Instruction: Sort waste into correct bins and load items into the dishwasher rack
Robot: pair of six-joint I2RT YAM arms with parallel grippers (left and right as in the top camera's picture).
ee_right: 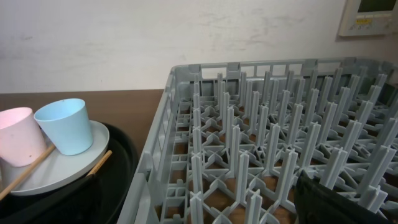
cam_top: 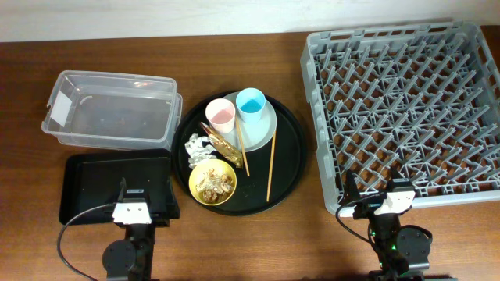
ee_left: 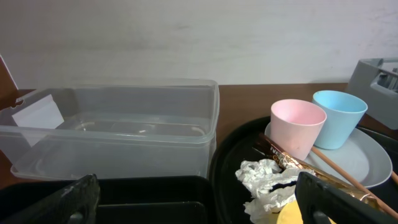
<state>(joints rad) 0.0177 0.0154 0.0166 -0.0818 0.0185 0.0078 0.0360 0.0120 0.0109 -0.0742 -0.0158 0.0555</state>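
Note:
A round black tray (cam_top: 289, 156) holds a pale plate (cam_top: 266, 134) with a pink cup (cam_top: 220, 117) and a light-blue cup (cam_top: 251, 105). It also holds two chopsticks (cam_top: 271, 172), crumpled white paper (cam_top: 198, 146), a gold-brown wrapper (cam_top: 222, 146) and a yellow bowl (cam_top: 195, 191) of food scraps (cam_top: 213, 182). The clear box (cam_top: 117, 78) and the black rectangular tray (cam_top: 101, 183) lie at the left. The grey rack (cam_top: 312, 94) is at the right. My left gripper (cam_top: 131, 204) (ee_left: 199, 208) is open over the black tray's near edge. My right gripper (cam_top: 388, 201) (ee_right: 205, 211) is open at the rack's near edge.
The clear box (ee_left: 112, 130) stands empty ahead of my left gripper, with the paper (ee_left: 264, 180) and cups to its right. The rack's pegs (ee_right: 267, 155) fill the right wrist view; both fingers show there. A pale wall runs behind the table.

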